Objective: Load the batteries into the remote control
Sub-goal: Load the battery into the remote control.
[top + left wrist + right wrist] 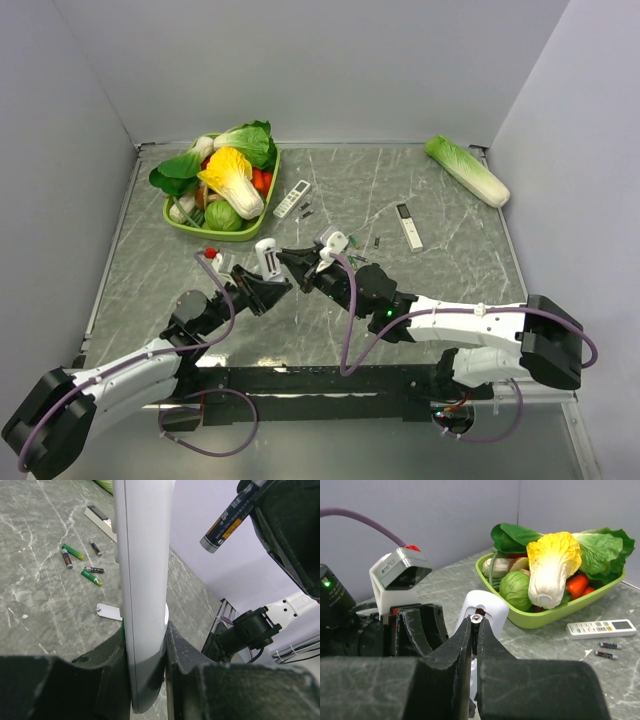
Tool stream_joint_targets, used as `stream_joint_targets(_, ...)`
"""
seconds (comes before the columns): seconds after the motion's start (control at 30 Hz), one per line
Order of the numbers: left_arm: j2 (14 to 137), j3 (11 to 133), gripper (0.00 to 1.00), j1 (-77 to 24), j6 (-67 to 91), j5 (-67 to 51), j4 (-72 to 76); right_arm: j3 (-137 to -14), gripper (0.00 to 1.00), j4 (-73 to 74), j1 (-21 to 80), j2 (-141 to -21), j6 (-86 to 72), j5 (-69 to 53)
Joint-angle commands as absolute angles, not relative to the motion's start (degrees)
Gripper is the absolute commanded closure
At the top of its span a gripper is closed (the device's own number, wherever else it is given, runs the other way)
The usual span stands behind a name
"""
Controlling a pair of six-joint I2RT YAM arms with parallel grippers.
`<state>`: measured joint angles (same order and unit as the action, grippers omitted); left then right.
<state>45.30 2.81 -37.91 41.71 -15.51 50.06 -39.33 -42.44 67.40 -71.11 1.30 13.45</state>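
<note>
Holding the wide white rounded plastic remote control (145, 580) upright, the left gripper (145, 647) has its two black fingers pressed against the flat faces near the lower end. In the top view the remote stands just left of centre on the grey marbled table (450, 270). The right gripper (475, 630) is pinched tight on one slim cylindrical battery (227, 522) with a dark and orange label. Seen from the left wrist, it hangs at 2 o'clock of the remote, near but apart. The other small green and dark batteries (72, 552) lie loose on the table at 10 o'clock, with a small flat white piece (109, 611) near them, perhaps the cover.

The remote looks light and stiff, with a smooth shell that could twist or slide under a push, so clamping across its broad faces seems sound. The battery is hard, tiny and apt to roll. It is best gripped mid-body with one end left free, and the spring contact will likely push back.
</note>
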Motion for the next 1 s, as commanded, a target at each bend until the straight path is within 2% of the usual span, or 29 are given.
stream_joint_targets(0.0,46.5,1.8,0.99,-37.9,43.1,-17.8,56.6,-41.9,1.00,-46.9,68.0,-72.6,0.3,12.7)
stream_joint_targets(0.73,43.9,1.9,0.99,-38.1,42.5,-17.3,54.8,-42.5,1.00,-47.5,68.0,-77.7,-2.4,17.2)
stream_joint_targets(0.97,43.2,2.5,0.99,-38.1,40.8,-15.6,51.2,-45.8,1.00,-40.1,68.1,-79.1,-3.8,18.7)
